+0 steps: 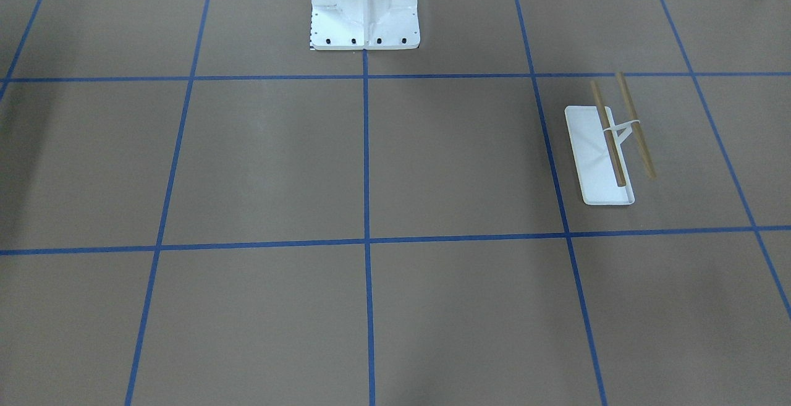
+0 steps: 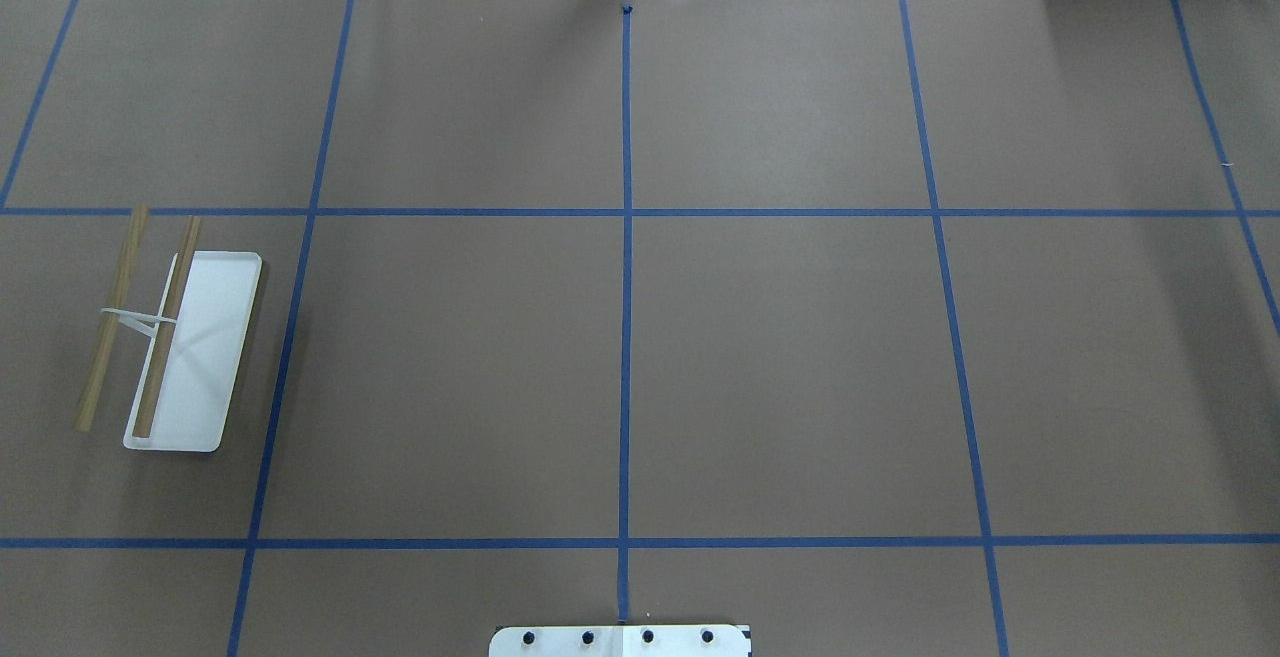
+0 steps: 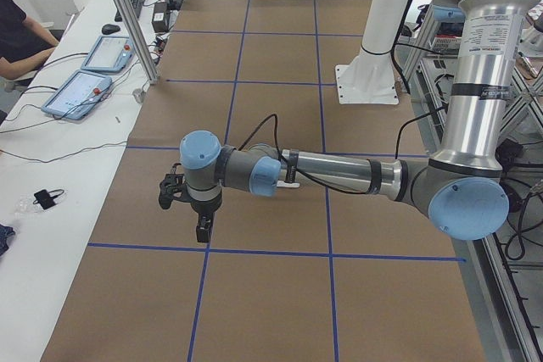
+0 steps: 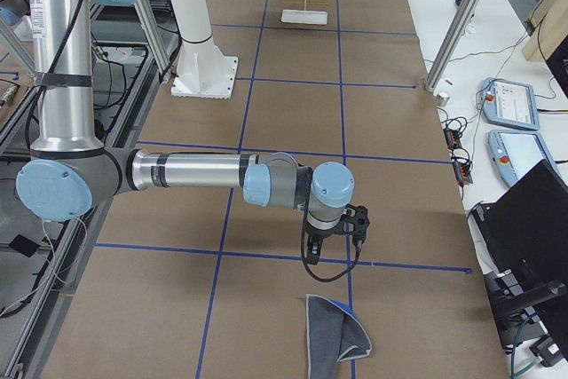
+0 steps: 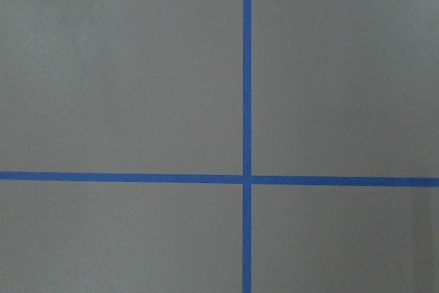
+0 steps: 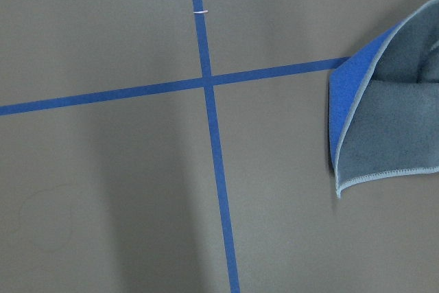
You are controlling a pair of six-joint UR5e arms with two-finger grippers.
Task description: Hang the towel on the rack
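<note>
The towel (image 4: 335,335) lies folded on the table at the robot's right end; the right wrist view shows its blue face and greyish fuzzy side at the right edge (image 6: 384,128). It is outside the overhead and front views. The rack (image 2: 175,337), with a white tray base and two tan rods, stands empty on the robot's left side and also shows in the front view (image 1: 609,146). My right gripper (image 4: 312,253) hangs over a tape crossing, short of the towel. My left gripper (image 3: 204,231) hangs over the table beyond the rack. Both show only in side views, so I cannot tell whether they are open or shut.
The large white bolted pedestal (image 1: 364,10) stands at the robot's side, mid-table. Blue tape lines grid the brown table cover. Control pendants (image 4: 510,104) and metal posts stand on the white side bench. An operator (image 3: 21,40) sits by it.
</note>
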